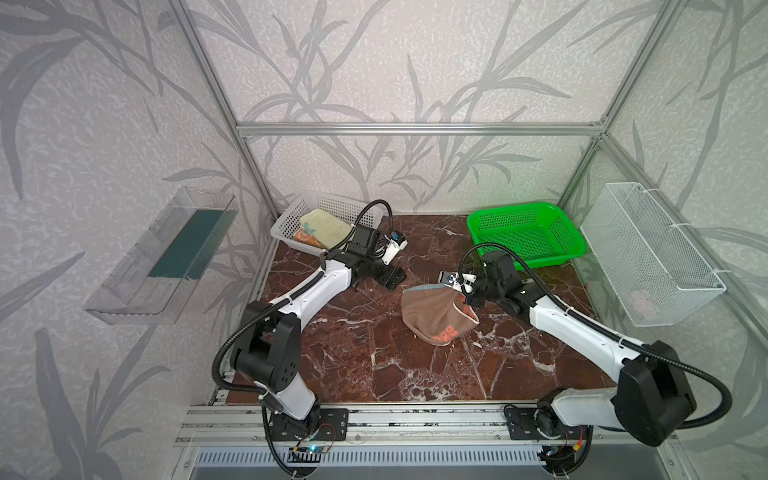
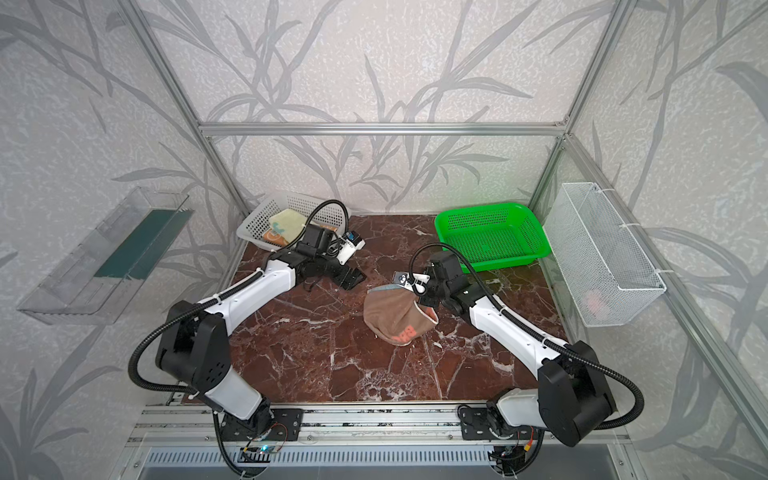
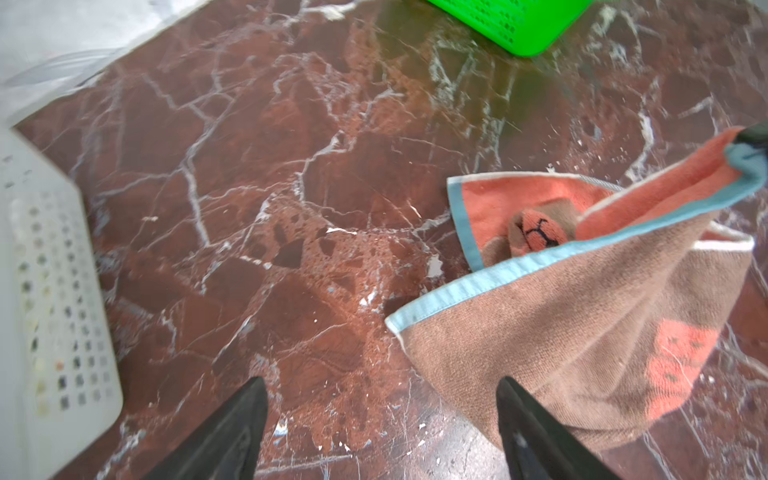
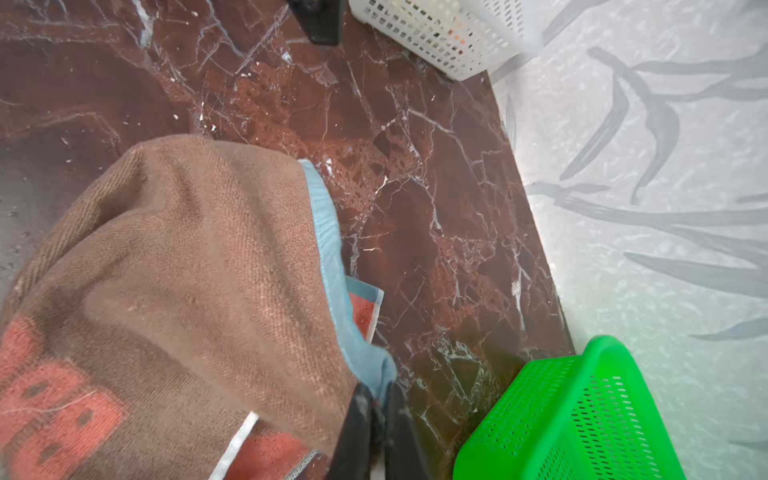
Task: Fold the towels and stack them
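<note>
Bimanual fold, third cloth. The right gripper (image 4: 377,401) is pinching shut on one blue-hemmed corner of the salmon-pink and brown terry towel with a bear face (image 1: 432,316) and is lifting it, so that the cloth is hanging as a slack cone whose lower part is resting on the red-brown marble tabletop (image 1: 353,353).

The left gripper (image 3: 380,386) is standing with its jaws wide apart and empty, just beside the towel on the side away from the right arm. The blue hem is running from the pinched corner down toward this open claw, ending in a free corner (image 3: 392,323) that the left arm is plainly nearer to; taking it is probably the next move.

Bare marble is lying open in front of the towel, giving room to spread it. The green perforated plastic basket (image 1: 515,206) is sitting close behind the right gripper. The white perforated plastic basket (image 1: 328,199), behind the left arm, is holding the pale yellow folded towel (image 1: 326,222) on the orange patterned towel (image 1: 305,237).
</note>
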